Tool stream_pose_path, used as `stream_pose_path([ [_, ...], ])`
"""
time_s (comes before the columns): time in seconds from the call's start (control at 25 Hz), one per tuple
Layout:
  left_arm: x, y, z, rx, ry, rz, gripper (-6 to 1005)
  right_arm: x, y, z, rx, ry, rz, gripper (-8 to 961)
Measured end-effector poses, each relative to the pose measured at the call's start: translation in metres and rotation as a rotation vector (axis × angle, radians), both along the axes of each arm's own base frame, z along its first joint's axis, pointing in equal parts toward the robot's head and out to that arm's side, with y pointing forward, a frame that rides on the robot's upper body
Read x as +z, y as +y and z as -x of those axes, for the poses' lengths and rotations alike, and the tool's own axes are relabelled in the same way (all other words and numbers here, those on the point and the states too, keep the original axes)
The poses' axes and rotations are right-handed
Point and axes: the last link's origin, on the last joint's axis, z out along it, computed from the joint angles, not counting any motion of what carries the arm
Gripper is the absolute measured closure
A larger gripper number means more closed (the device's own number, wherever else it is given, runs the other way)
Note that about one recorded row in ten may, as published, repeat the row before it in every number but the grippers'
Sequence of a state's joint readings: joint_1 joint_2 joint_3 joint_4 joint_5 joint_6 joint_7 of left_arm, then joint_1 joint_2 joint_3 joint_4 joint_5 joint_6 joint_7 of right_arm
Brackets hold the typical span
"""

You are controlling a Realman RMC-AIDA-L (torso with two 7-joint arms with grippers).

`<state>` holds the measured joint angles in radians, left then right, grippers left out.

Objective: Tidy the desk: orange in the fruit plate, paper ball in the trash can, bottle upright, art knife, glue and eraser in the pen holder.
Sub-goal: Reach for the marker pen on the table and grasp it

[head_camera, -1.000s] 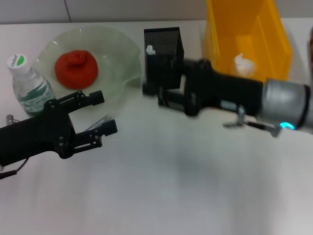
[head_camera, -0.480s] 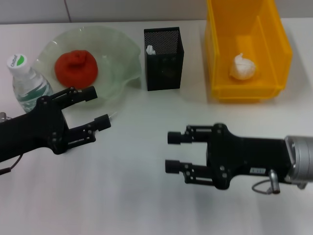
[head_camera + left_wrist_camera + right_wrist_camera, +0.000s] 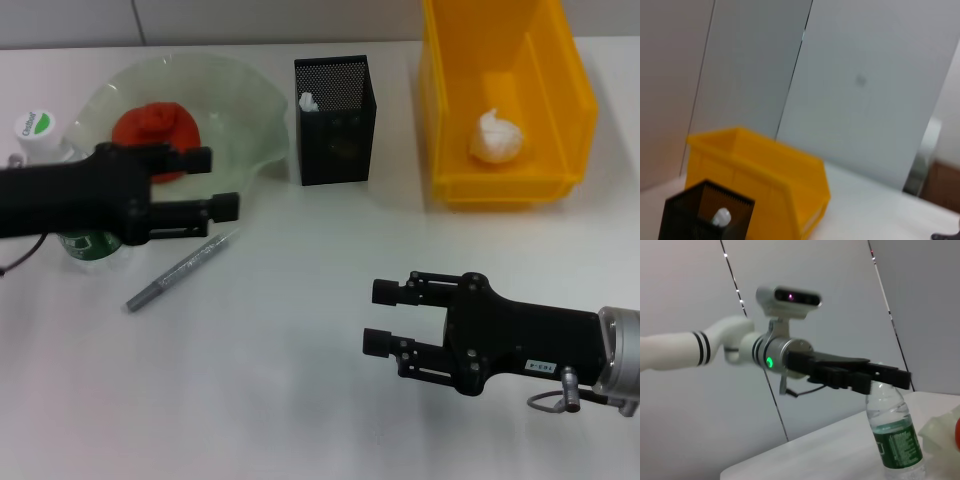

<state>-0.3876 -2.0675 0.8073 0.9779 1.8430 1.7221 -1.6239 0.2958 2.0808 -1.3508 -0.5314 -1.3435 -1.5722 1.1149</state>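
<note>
Inside, orange [image 3: 152, 128] fills fruit plate [image 3: 245, 95]; paper ball [image 3: 497, 137] in trash can [image 3: 455, 120].

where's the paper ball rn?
Head view: the paper ball lies inside the yellow trash can at the desk's far right, right of the pen holder.

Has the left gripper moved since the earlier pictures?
Yes. The left gripper has moved up and away from the robot, closer to the fruit plate, uncovering a grey pen on the desk.
</note>
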Motion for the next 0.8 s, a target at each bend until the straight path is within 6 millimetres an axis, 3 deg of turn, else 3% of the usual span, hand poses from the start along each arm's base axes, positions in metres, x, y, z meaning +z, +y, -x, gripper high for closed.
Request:
stream_pose_path([
  [0.12,0.0,0.023,-0.03,0.069,0.177,0.073,226,-0.002,-0.001,-0.002,-0.012,0.001,0.007,387],
  [0.28,-0.005,0.035,-0.046,0.119,0.313,0.121,227,-0.002,-0.002,-0.004,-0.021,-0.002,0.007,387],
  [0.4,-0.011,0.04,-0.053,0.142,0.433,0.146,227,-0.002,-0.003,-0.006,-0.031,-0.003,0.003,388],
  [0.48,-0.021,0.044,-0.06,0.158,0.602,0.163,229,-0.002,-0.003,-0.007,-0.037,-0.005,0.004,388],
  [0.8,-0.041,0.057,-0.067,0.188,0.802,0.135,245,-0.005,-0.002,-0.006,-0.041,-0.006,0.013,388],
])
